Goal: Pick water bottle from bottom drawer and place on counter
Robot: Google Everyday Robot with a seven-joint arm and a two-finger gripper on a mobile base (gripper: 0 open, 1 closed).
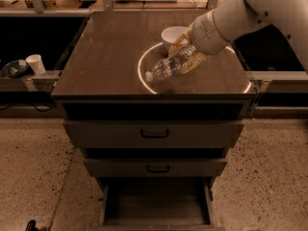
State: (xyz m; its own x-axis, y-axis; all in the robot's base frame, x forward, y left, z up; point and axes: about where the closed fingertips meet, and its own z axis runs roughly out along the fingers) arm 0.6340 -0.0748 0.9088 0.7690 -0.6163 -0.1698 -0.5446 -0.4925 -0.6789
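Observation:
The water bottle (168, 67), clear and ribbed with a white cap pointing left, lies tilted in my gripper (188, 57) over the counter (110, 57), inside the bright ring reflection. The gripper's yellowish fingers are shut on the bottle's base end. My white arm comes in from the upper right. The bottom drawer (156, 202) stands pulled open below the two handled drawers, and its inside shows as a plain dark box.
A white bowl (173, 34) stands on the counter just behind the gripper. A white cup (35, 64) and a dark dish sit on the ledge at the left. Pale speckled floor lies on both sides of the cabinet.

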